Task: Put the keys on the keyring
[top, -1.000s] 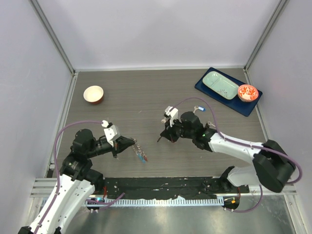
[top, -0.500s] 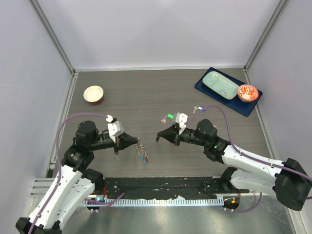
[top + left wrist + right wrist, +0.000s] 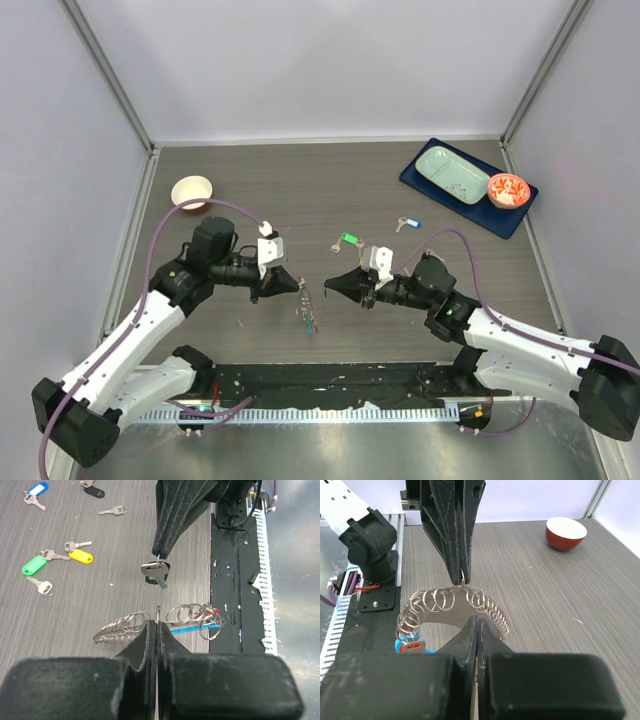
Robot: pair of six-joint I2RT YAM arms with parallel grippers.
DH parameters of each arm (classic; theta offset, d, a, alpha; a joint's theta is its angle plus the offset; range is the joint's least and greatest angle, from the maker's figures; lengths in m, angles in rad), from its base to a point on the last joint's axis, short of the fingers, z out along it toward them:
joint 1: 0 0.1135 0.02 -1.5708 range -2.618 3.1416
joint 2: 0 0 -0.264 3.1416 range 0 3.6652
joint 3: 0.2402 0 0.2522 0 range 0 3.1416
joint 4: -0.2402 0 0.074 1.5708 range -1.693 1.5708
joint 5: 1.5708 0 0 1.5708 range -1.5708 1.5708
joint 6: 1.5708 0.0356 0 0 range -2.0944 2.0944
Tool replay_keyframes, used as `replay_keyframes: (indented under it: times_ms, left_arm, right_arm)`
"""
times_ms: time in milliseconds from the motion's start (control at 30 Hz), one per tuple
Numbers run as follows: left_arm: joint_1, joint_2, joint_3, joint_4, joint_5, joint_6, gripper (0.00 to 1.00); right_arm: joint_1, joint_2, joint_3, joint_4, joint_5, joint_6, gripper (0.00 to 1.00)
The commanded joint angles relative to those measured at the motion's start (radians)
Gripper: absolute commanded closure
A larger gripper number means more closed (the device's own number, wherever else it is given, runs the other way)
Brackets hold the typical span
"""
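Left wrist: keyring [image 3: 122,624] in left end effector [image 3: 156,626], key [image 3: 154,571] just ahead

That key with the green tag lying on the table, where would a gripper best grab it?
Probably by the green tag, coming straight down: it lies flat on the table and is the bulkiest part, so a pinch across its narrow width should hold better than one on the thin metal key.

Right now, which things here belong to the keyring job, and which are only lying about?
Job: grey metal chain keyring in the left fingers; black-headed silver key in the right fingers; loose green-tagged silver key; yellow-tagged silver key; blue-tagged silver key.
Lying about: round white bowl, red outside; dark blue tray; pale green rectangular dish; small red-patterned bowl.
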Motion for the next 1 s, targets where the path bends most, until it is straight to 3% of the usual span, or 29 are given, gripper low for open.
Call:
replay_keyframes:
  times_ms: [0, 233, 967]
  left_arm:
    - [-0.014, 0.023, 0.034, -0.006, 0.022, 0.057, 1.0]
    - [-0.022, 0.01, -0.024, 0.089, 0.07, 0.004, 1.0]
    - [-0.049, 0.015, -0.063, 0.121, 0.033, -0.042, 1.0]
  right_arm:
    - [0.015, -0.015, -0.013, 0.077, 0.021, -0.021, 0.99]
    - [0.038, 0.029, 0.015, 0.055, -0.002, -0.038, 0.99]
    - [0.128, 0.081, 0.061, 0.023, 0.096, -0.145, 0.99]
